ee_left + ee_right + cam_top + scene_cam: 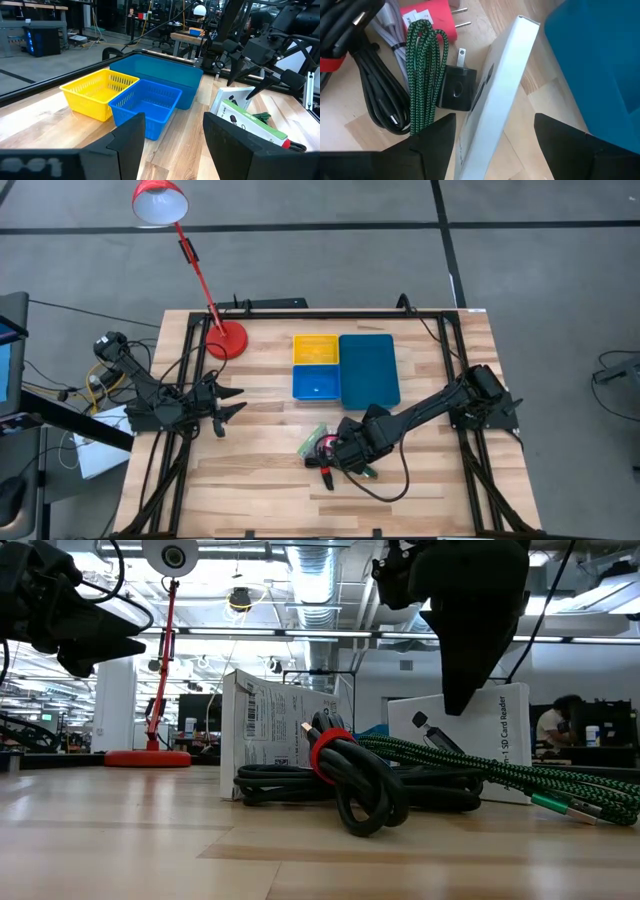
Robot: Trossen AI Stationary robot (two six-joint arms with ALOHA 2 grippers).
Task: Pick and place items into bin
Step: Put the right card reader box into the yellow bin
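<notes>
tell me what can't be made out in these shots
- High view: the item pile is small and partly under the right gripper; single pieces can't be separated.
- Low view: the white box is partly hidden by the black cable.
- Right wrist view: the green cord runs behind one of the fingers, and the teal bin is cut by the edge.

The bin (368, 370) sits near the middle of the surface (260, 490), its two small compartments on the left side of the large one. The lamp (226, 340) stands left of it. The box (495, 95) and the cord (422, 75) lie in a pile just in front of the bin.
</notes>
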